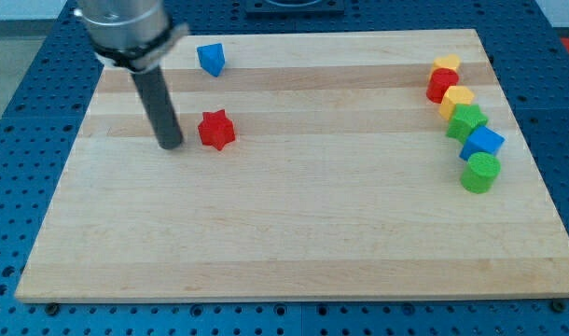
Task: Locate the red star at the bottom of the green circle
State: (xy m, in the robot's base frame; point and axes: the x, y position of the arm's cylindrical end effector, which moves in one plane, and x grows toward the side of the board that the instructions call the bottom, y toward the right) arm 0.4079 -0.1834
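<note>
No writing or containers anywhere, and there's no gripper on this arm, just a rod. My tip (171,146) sits just left of the red star (216,130) on the worktop (294,233). The green circle (480,173) is far off at the view's right, bottom of a block column. A blue block (211,59) sits above the star.

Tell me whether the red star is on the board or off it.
On the board. The red star lies flat on the wooden board, well inside its edges, just to the view's right of my tip.
</note>
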